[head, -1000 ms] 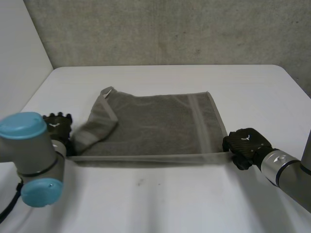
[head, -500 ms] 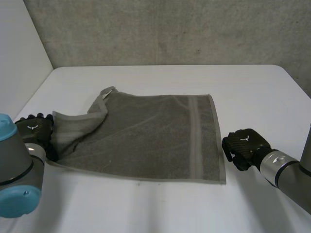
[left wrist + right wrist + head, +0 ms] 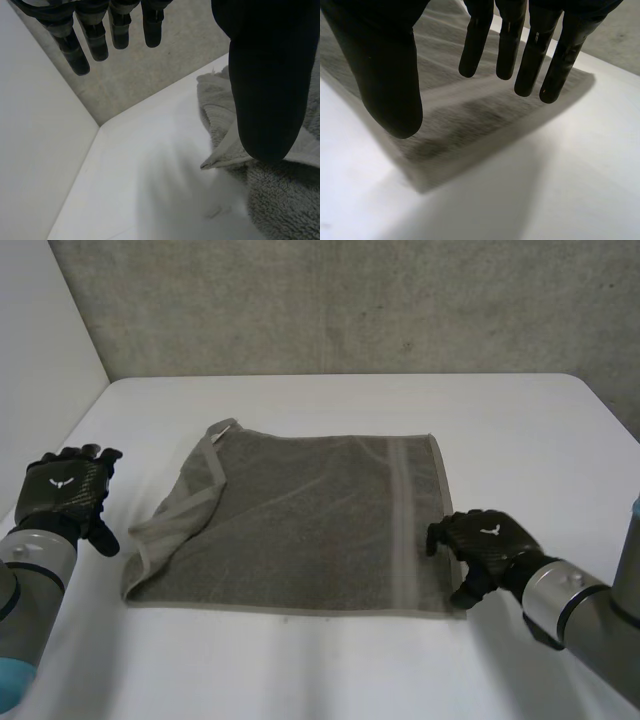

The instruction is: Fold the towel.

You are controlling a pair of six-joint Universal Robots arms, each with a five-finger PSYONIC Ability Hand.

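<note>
The grey towel (image 3: 310, 520) lies spread on the white table (image 3: 330, 670), with its left edge rumpled and turned over onto itself. My left hand (image 3: 65, 495) hovers open to the left of the towel, clear of it. In the left wrist view its fingers (image 3: 100, 40) are straight and the towel's rumpled edge (image 3: 280, 200) lies beside the thumb. My right hand (image 3: 480, 540) is at the towel's near right corner, open and holding nothing. In the right wrist view its fingers (image 3: 505, 45) hang straight above the towel's corner (image 3: 450, 110).
A grey wall (image 3: 330, 300) runs behind the table's far edge, and a white wall (image 3: 40, 340) stands at the left. Bare table surrounds the towel on every side.
Both hands have let go of the towel's near edge, and it has dropped flat onto the table. My left hand drew away to the left; my right hand opened over the corner.
</note>
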